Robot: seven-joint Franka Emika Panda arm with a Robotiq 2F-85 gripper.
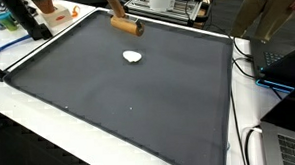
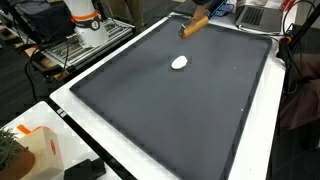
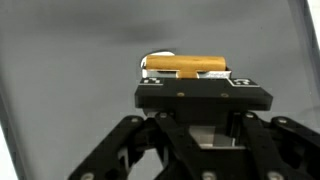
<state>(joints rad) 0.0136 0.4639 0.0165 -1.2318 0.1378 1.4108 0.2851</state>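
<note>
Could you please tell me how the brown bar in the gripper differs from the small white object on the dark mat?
Colour: the brown bar is orange-brown, the white object plain white. Shape: the brown bar is long and straight, the white object a small rounded lump. State: the brown bar is clamped in the gripper, the white object lies free on the dark mat. Both are small against the mat.

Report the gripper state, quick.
Gripper: closed, holding the brown block.
</note>
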